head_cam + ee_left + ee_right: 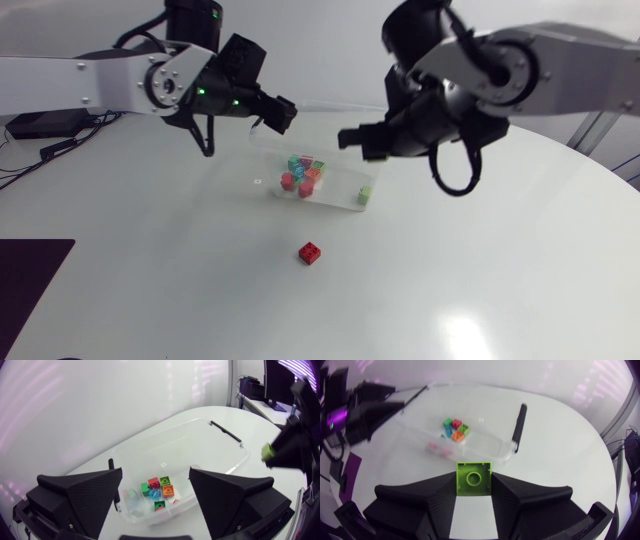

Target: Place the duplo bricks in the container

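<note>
Nearest to me, one red duplo brick (310,253) sits alone on the white table (500,290), well short of the container. Past it lies the clear plastic container (335,195), long side running left to right. A cluster of bricks (303,176) is piled toward its left end: red, green, orange and blue, packed close together. There's a black clip (225,431) at each short end. A small white label (163,465) shows on the container's floor, too small to read.

Now the hands. My left gripper (282,112) hangs over the container's far left corner. Its fingers are spread wide with nothing between them, and the brick cluster shows in the gap below. My right gripper (350,138) is up above the container's far right end. It is pinching a lime green duplo brick (473,478), one wedge finger pressed to each side, hollow underside facing my wrist camera. That brick is off the table, held in the air. From my left wrist I can see it at the tip of the right gripper, just past the container's right end.
</note>
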